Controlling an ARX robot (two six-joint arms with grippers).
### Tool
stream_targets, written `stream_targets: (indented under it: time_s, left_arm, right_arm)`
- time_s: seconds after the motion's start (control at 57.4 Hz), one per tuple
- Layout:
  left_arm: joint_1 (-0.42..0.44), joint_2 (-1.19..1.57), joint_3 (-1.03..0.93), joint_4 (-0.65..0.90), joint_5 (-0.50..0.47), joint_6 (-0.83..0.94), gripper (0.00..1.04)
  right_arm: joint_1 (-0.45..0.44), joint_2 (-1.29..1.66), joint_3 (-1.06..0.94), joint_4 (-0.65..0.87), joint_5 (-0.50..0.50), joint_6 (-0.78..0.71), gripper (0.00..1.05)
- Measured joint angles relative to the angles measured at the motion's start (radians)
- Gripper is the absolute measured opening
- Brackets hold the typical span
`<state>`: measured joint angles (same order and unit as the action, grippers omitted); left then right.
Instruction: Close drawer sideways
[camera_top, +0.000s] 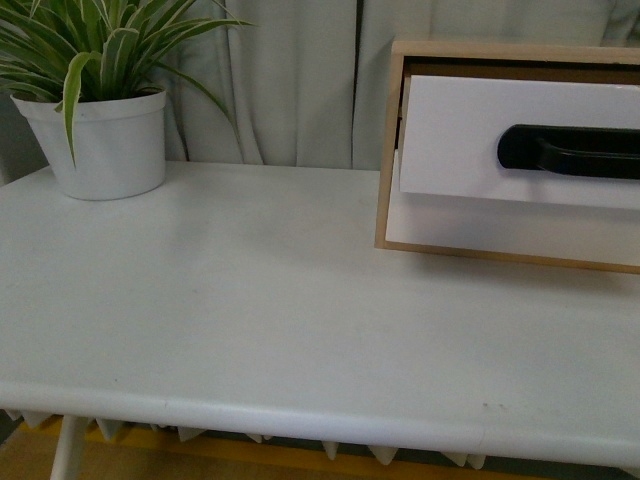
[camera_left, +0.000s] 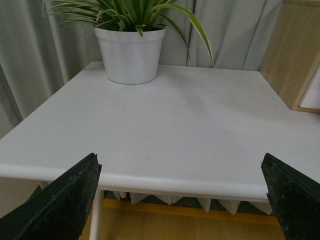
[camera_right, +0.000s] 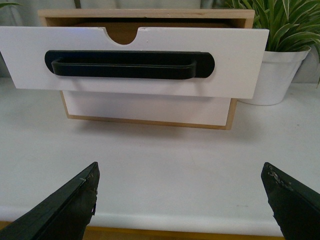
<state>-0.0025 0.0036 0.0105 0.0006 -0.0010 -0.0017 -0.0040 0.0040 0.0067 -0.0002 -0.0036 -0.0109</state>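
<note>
At the left of the desk (camera_top: 250, 320) stood a potted plant (camera_top: 110, 145), well apart from the work. At the right sat a light wood frame (camera_top: 388, 150), and the drawer (camera_top: 450, 140), its upper one, stood pulled out over a plain white front (camera_top: 480, 228) below. The drawer looked light and stiff, with a smooth, probably slippery face. It would likely slide easily, though the small frame might skid on the desk under a hard shove. The best contact seemed the flat face at mid-width, on or beside the black bar handle (camera_right: 129, 65) under the notch (camera_right: 121, 35), so the drawer would not skew. The left hand (camera_left: 180, 165) was spread wide and empty at the desk's near edge. The right hand (camera_right: 180, 170) was equally spread and empty, facing the drawer but clear of it.
</note>
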Motion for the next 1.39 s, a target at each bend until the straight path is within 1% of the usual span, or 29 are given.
stream_targets:
  time_s: [1.098, 1.133, 1.168, 1.185, 1.203, 1.22, 1.255, 1.29, 1.342, 1.377, 1.394]
  left_arm:
    - [0.0, 0.0, 0.0, 0.0, 0.0, 0.0, 0.98]
    - [-0.001, 0.0, 0.0, 0.0, -0.001, 0.001, 0.98]
    - [-0.022, 0.009, 0.0, 0.018, -0.079, 0.057, 0.98]
    - [-0.042, 0.022, 0.0, 0.04, -0.138, 0.091, 0.98]
    - [-0.052, 0.029, 0.0, 0.053, -0.168, 0.125, 0.98]
    - [-0.07, 0.043, 0.0, 0.081, -0.222, 0.176, 0.98]
    - [-0.092, 0.069, 0.001, 0.121, -0.281, 0.257, 0.98]
    - [-0.111, 0.1, 0.002, 0.163, -0.311, 0.323, 0.98]
    - [-0.151, 0.198, 0.013, 0.269, -0.332, 0.499, 0.98]
    - [-0.177, 0.263, 0.019, 0.352, -0.325, 0.59, 0.98]
    - [-0.199, 0.314, 0.024, 0.42, -0.31, 0.658, 0.98]
  right_arm:
    - [0.0, 0.0, 0.0, 0.0, 0.0, 0.0, 0.95]
    - [0.006, 0.006, 0.003, -0.013, 0.016, 0.013, 0.95]
    - [0.016, 0.025, 0.021, -0.061, 0.055, 0.041, 0.95]
    - [0.019, 0.048, 0.033, -0.088, 0.074, 0.06, 0.95]
    - [0.02, 0.06, 0.039, -0.095, 0.078, 0.069, 0.95]
    - [0.019, 0.074, 0.045, -0.099, 0.078, 0.073, 0.95]
    - [0.013, 0.112, 0.058, -0.1, 0.072, 0.097, 0.95]
    - [-0.007, 0.161, 0.08, -0.09, 0.041, 0.11, 0.95]
    - [-0.05, 0.243, 0.13, -0.053, -0.019, 0.103, 0.95]
    - [-0.07, 0.288, 0.164, -0.032, -0.045, 0.084, 0.95]
    - [-0.084, 0.32, 0.188, -0.018, -0.06, 0.055, 0.95]
